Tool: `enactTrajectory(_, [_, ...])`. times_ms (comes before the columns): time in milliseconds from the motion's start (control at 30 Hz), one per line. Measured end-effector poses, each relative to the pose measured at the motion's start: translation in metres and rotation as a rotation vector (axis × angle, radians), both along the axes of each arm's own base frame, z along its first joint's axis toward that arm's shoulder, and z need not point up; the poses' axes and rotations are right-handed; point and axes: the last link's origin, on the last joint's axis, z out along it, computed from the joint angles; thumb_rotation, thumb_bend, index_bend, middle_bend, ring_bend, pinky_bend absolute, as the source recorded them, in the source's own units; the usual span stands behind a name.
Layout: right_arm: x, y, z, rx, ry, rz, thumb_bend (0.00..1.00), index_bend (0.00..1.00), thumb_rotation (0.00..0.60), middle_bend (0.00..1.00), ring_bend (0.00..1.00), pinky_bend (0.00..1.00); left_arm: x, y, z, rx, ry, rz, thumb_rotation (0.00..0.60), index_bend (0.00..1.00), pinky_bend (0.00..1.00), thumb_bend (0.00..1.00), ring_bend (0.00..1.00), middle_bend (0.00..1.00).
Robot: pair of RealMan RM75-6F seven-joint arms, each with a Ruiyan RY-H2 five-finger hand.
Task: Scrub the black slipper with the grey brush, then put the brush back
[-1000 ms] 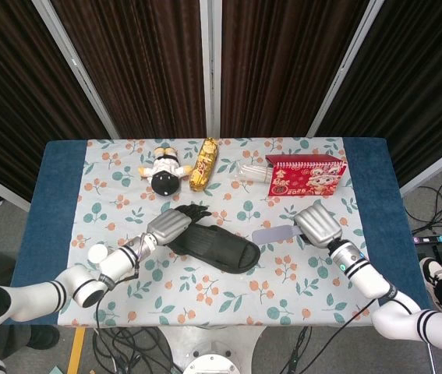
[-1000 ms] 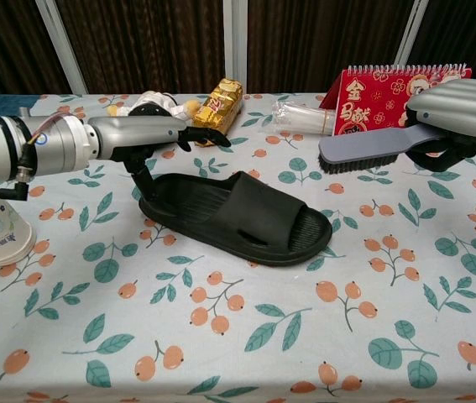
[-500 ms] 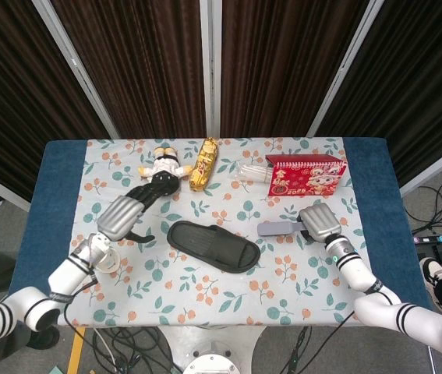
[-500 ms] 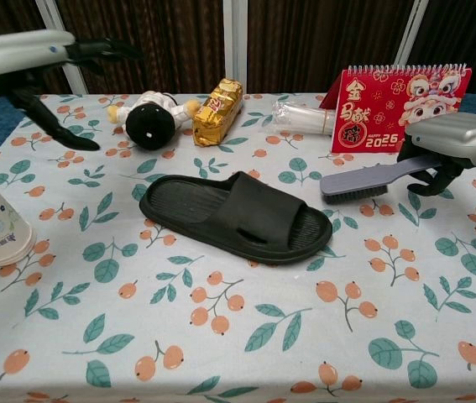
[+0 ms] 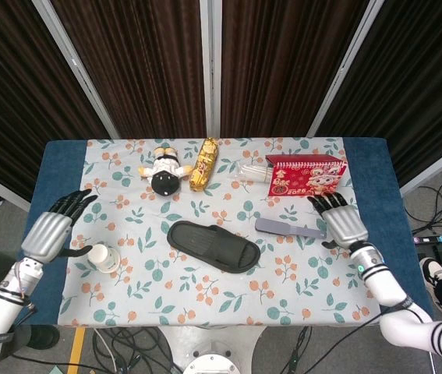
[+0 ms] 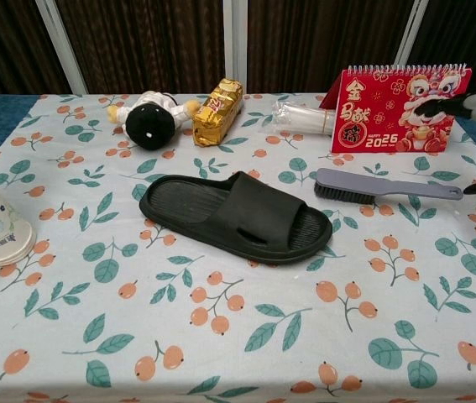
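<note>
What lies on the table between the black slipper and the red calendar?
The grey brush lies there, flat on the tablecloth, apart from both the black slipper and the red calendar. The chest view shows this best.

Table (image 5: 57, 167) under floral cloth (image 5: 221, 292) bearing slipper (image 5: 213, 246), brush (image 5: 289, 228)

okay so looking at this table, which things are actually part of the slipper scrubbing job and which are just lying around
Part of the job:
- black slipper, mid-table
- grey brush, lying on the cloth between the slipper and the calendar
- right hand, open beside the brush handle
- left hand, open at the table's left edge

Just lying about:
- paper cup
- plush doll
- gold snack packet
- red calendar
- clear plastic packet
</note>
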Motion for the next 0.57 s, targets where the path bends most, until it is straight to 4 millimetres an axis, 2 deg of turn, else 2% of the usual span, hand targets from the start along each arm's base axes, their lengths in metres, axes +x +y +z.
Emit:
enactTrajectory(100, [-0.011, 0.016, 0.027, -0.076, -0.026, 0.002, 0.18, 0.00, 0.600, 0.15, 0.03, 0.08, -0.018, -0.016, 0.011, 0.045, 0.015, 0.066, 0.600, 0.12, 0.14, 0.20, 0.06, 0.14])
enactTrajectory(233, [-0.030, 0.048, 0.061, -0.182, -0.072, -0.007, 0.20, 0.00, 0.600, 0.14, 0.03, 0.10, -0.042, -0.041, 0.024, 0.123, 0.056, 0.158, 0.600, 0.12, 0.14, 0.20, 0.06, 0.14])
enactTrajectory(367, [-0.049, 0.091, 0.089, -0.292, -0.122, -0.029, 0.20, 0.00, 0.600, 0.13, 0.03, 0.10, -0.059, -0.069, 0.036, 0.214, 0.107, 0.235, 0.600, 0.12, 0.14, 0.20, 0.06, 0.14])
enactTrajectory(567, [-0.066, 0.155, 0.103, -0.385, -0.205, -0.080, 0.20, 0.00, 0.600, 0.13, 0.03, 0.10, -0.063, -0.101, 0.039, 0.324, 0.145, 0.278, 0.600, 0.12, 0.14, 0.20, 0.06, 0.14])
